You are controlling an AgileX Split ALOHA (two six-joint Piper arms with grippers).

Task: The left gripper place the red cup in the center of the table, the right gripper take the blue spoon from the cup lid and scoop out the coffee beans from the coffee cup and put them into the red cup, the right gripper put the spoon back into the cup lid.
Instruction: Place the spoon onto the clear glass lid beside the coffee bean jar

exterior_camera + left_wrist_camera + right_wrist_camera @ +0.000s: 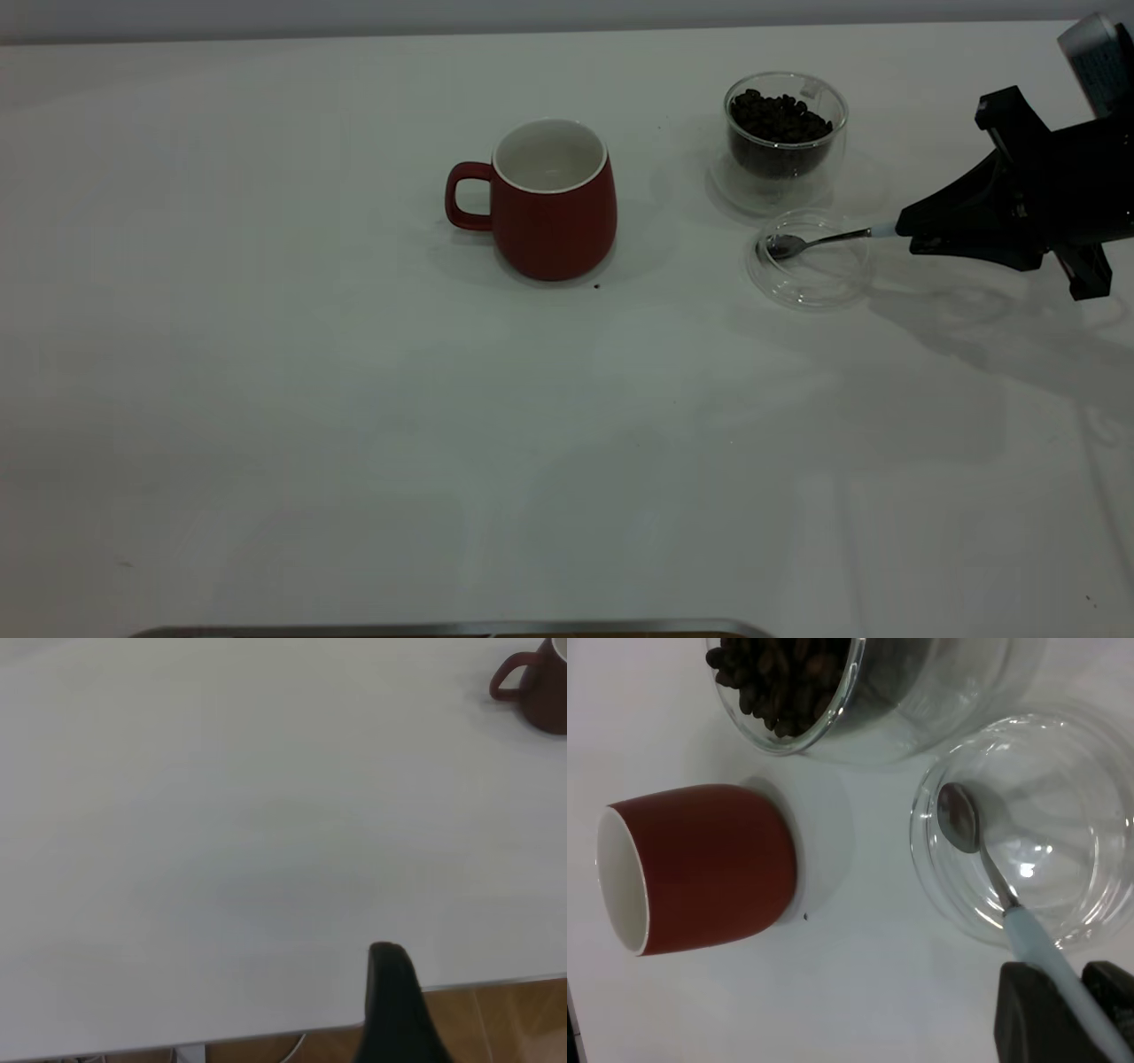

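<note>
— Two arms on this rig, but only one is working. Where is the right gripper (904, 232)?

— At the right side of the table (266, 399), low and reaching inward. Its fingers (1023, 1019) are closed on the pale handle of the blue spoon (819, 240). The metal bowl of the spoon sits inside the cup lid (811, 259), with the stem slanting up over the rim to the grip.

— Why hold it by the far end of the handle?

— My guess is that it keeps the fingers clear of the glass and leaves the whole stem free to dip into the coffee cup (785, 133) just behind the lid.

— And the red cup (551, 199)?

— Upright near the middle of the table, handle pointing to the left arm's side, white inside and apparently empty. The coffee beans (780, 117) are heaped in the glass cup. One dark speck lies on the table by the mug's base; whether it is a bean I cannot tell.

— The left gripper (394, 1005)?

— Parked out near the table edge, well apart from the mug. Only one dark finger shows, but the gripper is open.

— The surroundings?

— Plain white tabletop, with soft shadows under the right arm. Beyond the table's edge the left wrist view shows a brown floor.
</note>
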